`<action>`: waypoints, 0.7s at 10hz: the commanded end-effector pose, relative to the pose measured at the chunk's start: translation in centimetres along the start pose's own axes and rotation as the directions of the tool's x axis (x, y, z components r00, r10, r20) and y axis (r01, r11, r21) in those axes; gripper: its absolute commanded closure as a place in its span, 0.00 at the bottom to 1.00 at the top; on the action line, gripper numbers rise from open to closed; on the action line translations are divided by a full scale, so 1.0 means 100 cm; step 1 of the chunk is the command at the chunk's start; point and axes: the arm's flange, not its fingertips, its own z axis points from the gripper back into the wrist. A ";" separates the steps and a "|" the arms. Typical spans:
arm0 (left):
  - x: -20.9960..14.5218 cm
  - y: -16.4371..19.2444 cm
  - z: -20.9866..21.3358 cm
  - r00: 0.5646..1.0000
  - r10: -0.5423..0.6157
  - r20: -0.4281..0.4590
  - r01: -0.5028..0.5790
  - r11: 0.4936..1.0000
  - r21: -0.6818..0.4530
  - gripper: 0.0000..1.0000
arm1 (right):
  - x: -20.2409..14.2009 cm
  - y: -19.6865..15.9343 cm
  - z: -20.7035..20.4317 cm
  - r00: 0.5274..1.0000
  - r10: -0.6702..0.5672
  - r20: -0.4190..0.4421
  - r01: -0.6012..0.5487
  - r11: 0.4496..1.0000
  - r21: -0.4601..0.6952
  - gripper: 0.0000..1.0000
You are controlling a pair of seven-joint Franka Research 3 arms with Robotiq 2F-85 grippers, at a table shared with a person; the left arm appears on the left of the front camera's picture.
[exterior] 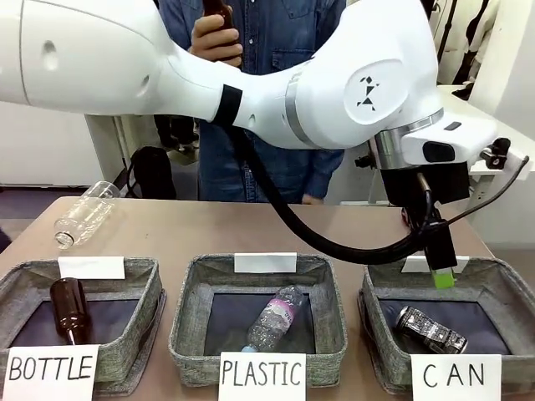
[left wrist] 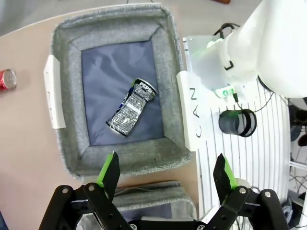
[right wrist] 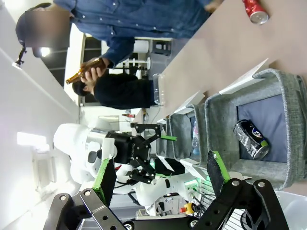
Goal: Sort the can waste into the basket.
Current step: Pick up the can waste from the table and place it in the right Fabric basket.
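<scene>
Front view: left gripper (exterior: 441, 276) hangs over the CAN basket (exterior: 501, 280), with the silver can (exterior: 430, 328) lying inside. Left wrist view adds jaws wide and empty, and the red can (left wrist: 6, 79) on the table (left wrist: 29, 143) beyond the basket's far wall; I'd lift clear of the rim before reaching. Right wrist view: right gripper (right wrist: 160, 160) wide open, holding nothing.

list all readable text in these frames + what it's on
"BOTTLE": left sign, on the left basket.
"PLASTIC": middle sign, on the middle basket.
"CAN": right sign, on the right basket.
"PEPSI": on the crushed can.
Print on the plastic bottle label: too blurred to read.
</scene>
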 end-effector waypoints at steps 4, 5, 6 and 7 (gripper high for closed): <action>-0.009 -0.004 -0.007 1.000 -0.027 0.011 0.027 1.000 -0.013 0.00 | 0.000 0.002 0.000 1.000 0.005 0.003 -0.005 1.000 0.024 0.00; -0.009 -0.003 -0.007 1.000 -0.028 0.008 0.028 1.000 -0.011 0.00 | 0.000 0.002 0.000 1.000 0.005 0.003 -0.005 1.000 0.024 0.00; -0.010 -0.003 -0.006 0.999 -0.031 -0.010 0.031 0.999 -0.014 0.00 | 0.000 0.002 0.000 1.000 0.005 0.003 -0.005 1.000 0.024 0.00; -0.015 -0.003 -0.002 0.997 -0.031 -0.074 0.029 0.999 -0.028 0.00 | 0.000 0.002 0.000 1.000 0.005 0.003 -0.005 1.000 0.024 0.00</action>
